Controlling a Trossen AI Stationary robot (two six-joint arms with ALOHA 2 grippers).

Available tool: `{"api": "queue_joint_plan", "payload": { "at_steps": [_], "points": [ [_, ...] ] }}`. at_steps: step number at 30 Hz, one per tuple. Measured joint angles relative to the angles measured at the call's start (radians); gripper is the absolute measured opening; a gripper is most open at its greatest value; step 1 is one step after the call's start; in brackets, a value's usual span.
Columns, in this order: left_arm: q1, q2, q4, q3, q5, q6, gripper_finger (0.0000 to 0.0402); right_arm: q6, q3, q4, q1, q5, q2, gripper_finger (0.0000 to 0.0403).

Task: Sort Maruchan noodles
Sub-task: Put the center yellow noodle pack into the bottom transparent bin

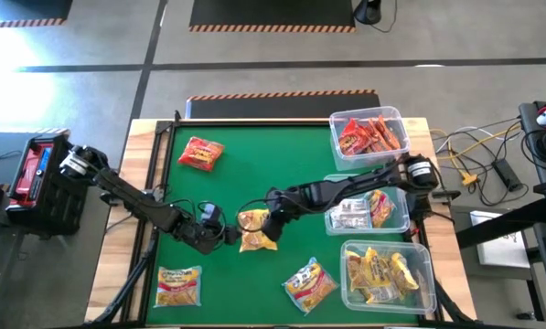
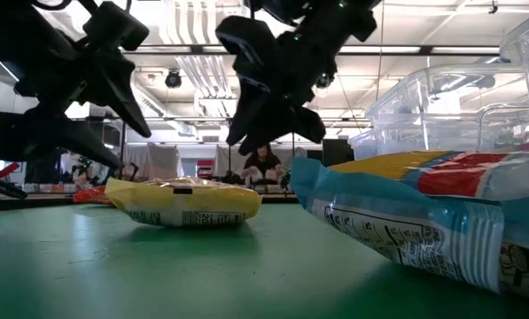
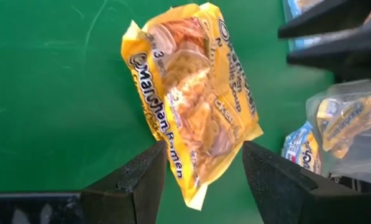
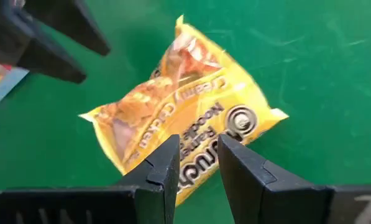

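Item: my right gripper. My right arm reaches from the table's right side across the green mat toward its middle, wrist bent down. The fingers stand a narrow gap apart, directly over one edge of the crinkly yellow-orange plastic Maruchan ramen packet; I cannot tell whether they pinch the wrapper.

Item: my left gripper. My left arm stretches from the left edge to the same packet from the opposite side. Its fingers are partly open, straddling the packet's near end, gripping nothing that I can see.

Item: that packet lies flat on the green table mat, near the middle toward the front.

Item: other packets on the mat: a red packet at rear left, a yellow and white packet at front left, a blue-and-yellow packet at front centre.

Item: three clear rectangular plastic bins along the right edge: the rear bin holds red packets, the middle bin a few mixed ones, the front bin yellow ones.
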Motion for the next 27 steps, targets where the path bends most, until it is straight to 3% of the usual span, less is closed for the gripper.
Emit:
{"api": "queue_joint_plan", "payload": {
  "at_steps": [14, 27],
  "points": [
    [-0.04, 0.004, 0.052, -0.017, -0.115, -0.022, 0.0194, 0.021, 0.052, -0.047, 0.0, -0.037, 0.109, 0.0098],
    [-0.047, 0.006, 0.022, -0.008, -0.076, 0.053, 0.0194, 0.069, 0.059, -0.059, -0.002, -0.065, 0.153, 0.0098]
  ]
}}
